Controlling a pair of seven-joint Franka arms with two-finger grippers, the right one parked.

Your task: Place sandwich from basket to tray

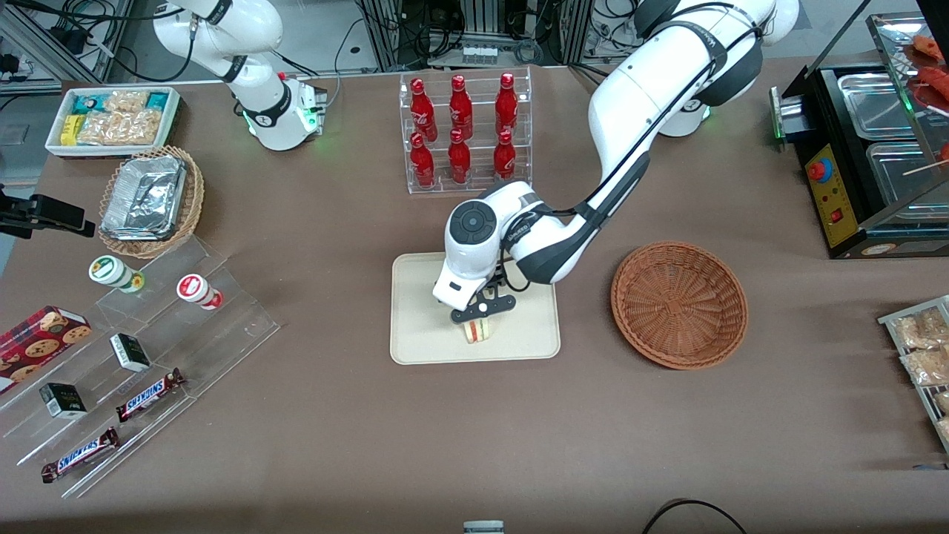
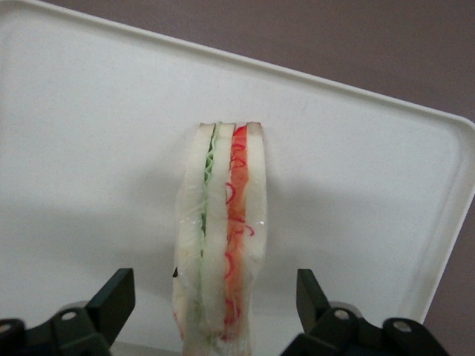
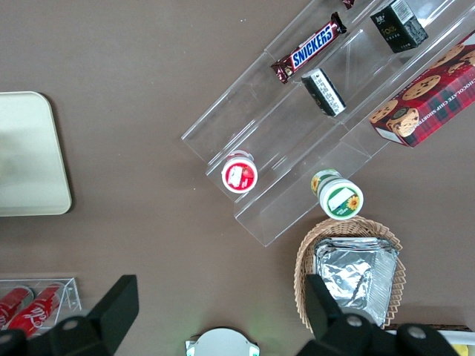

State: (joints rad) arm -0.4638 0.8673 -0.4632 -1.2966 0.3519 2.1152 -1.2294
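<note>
Standing on the tray (image 1: 422,341), nearest the front camera among the task's items: the sandwich (image 1: 479,331), a soft wedge of pale bread on edge, with green, orange and red filling in thin strips along its cut face.

Hand (image 2: 215,311): spread, black fingertips (image 2: 111,300) on either side of the sandwich and apart from it in the wrist view; low over the tray.

Risk, as judged: the wedge is tall and narrow on its base, so a fingertip brushing it as the hand rises, or soft bread clinging to a pad, could tip it flat or drag it toward the rim.

Tray: cream-beige, smooth, flat, rounded corners, low rim; on the brown bench (image 1: 371,445).

Basket (image 1: 678,304): round, shallow, reddish-brown woven wicker, nothing visible inside; beside the tray, toward the working arm's end.
</note>
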